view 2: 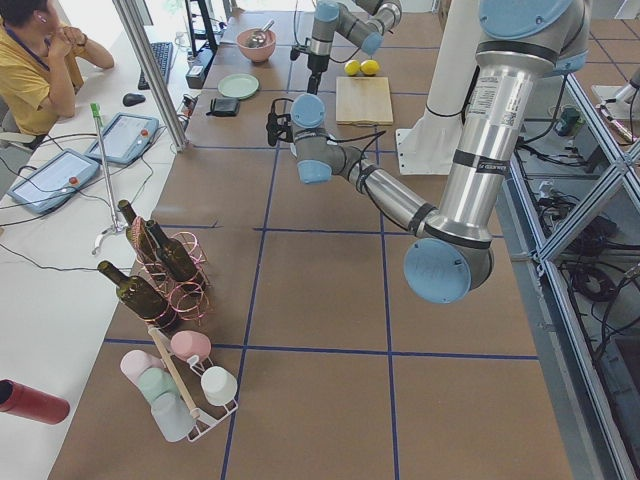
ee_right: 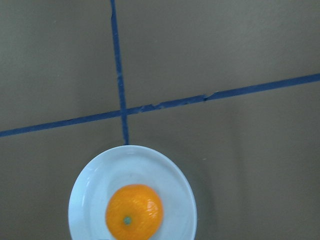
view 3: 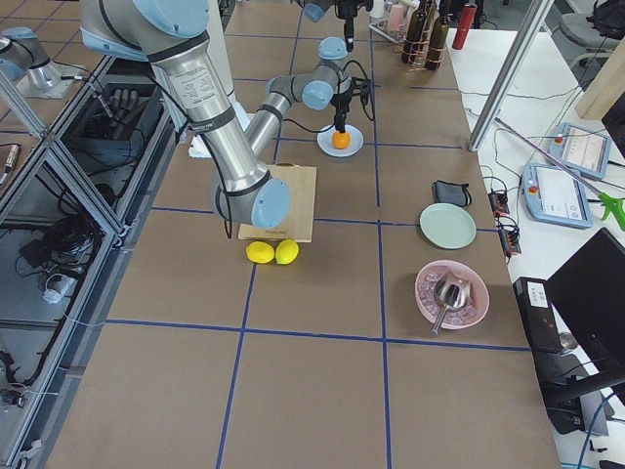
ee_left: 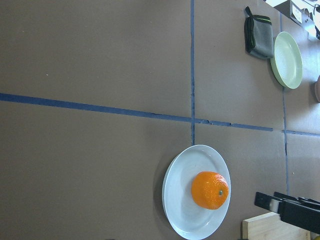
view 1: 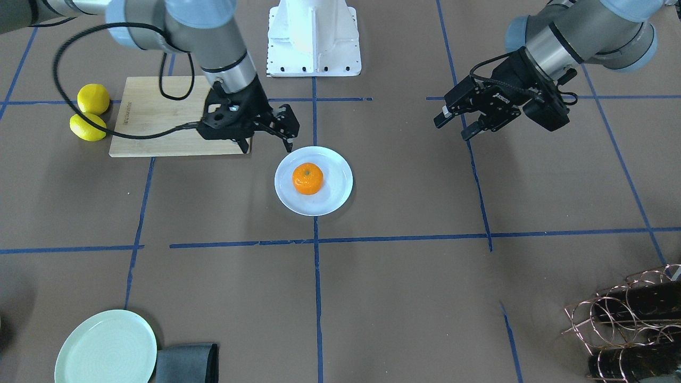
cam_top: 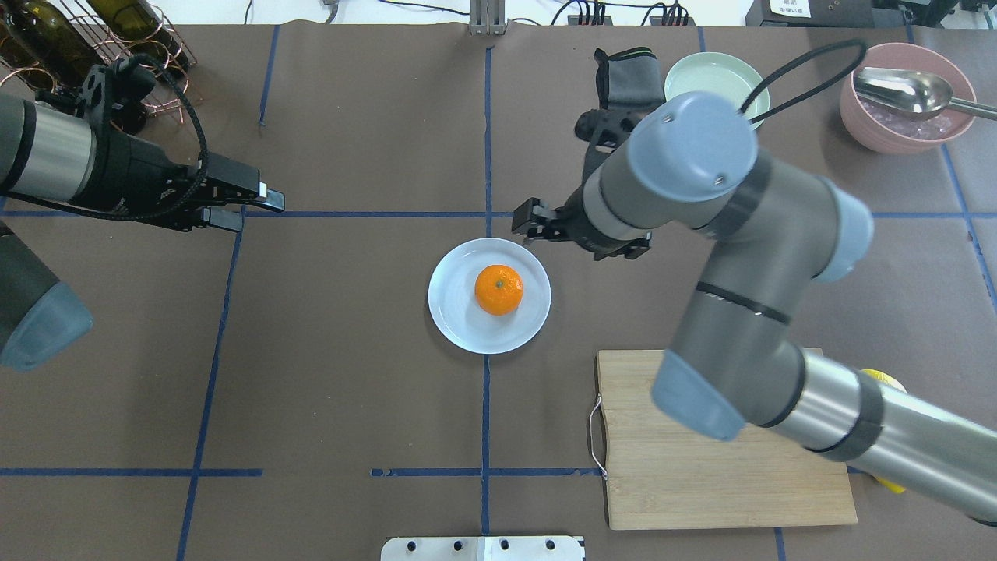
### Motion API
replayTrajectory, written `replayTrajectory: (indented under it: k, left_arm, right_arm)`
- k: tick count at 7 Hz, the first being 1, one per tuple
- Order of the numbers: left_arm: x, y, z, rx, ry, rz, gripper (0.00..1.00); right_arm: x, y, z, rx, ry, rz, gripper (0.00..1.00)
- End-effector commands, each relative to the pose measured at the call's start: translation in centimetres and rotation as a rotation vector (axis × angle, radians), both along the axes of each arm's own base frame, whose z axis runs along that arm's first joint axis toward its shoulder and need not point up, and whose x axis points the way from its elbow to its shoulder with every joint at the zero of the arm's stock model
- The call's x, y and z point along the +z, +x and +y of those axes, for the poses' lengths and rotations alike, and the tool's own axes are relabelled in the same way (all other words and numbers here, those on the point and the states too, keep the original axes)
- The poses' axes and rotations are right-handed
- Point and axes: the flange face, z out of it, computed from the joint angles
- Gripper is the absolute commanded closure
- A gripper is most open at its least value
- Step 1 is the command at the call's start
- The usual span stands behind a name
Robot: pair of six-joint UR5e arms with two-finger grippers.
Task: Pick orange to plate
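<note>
The orange (view 1: pixel 307 178) (cam_top: pixel 498 289) lies stem dimple up in the middle of the white plate (view 1: pixel 335 198) (cam_top: pixel 458 319) at the table's centre. Nothing touches it. My right gripper (view 1: pixel 268 144) hovers open and empty beside the plate, over its rim on the cutting-board side; one of its fingers (cam_top: pixel 526 220) shows past the wrist in the overhead view. The right wrist view looks straight down on the orange (ee_right: pixel 134 212) and plate (ee_right: pixel 175 172). My left gripper (view 1: pixel 453 125) (cam_top: pixel 255 210) hangs open and empty well off to the other side. Its wrist view shows the orange (ee_left: pixel 210 190).
A wooden cutting board (view 1: pixel 159 117) lies under the right arm, with two yellow lemons (view 1: pixel 91 113) beside it. A pale green plate (cam_top: pixel 716 78), a grey cloth (cam_top: pixel 623 78) and a pink bowl with a spoon (cam_top: pixel 903 101) stand at the far edge. A wire bottle rack (cam_top: pixel 117 39) fills the far left corner.
</note>
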Motion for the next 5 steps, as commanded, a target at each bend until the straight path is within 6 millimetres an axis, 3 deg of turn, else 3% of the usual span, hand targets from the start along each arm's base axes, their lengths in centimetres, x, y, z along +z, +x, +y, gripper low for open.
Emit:
replayTrajectory:
  k: [1,3,5]
  left_arm:
    - [5.1,-3.2,-0.2,-0.011,0.116,-0.096,0.14]
    - [13.4,-9.9,-1.3,-0.026,0.301,-0.270,0.14]
    - [20.6,-18.3,-3.6,-0.024,0.460,-0.465,0.14]
  right_arm:
    - [6.3,14.9,-3.1,-0.057,-0.002,0.003,0.00]
    - [17.2,25.8,-4.4,-0.167,0.124,0.117,0.00]
    - [24.5,36.9,-7.1,-0.238,0.203,0.226,0.00]
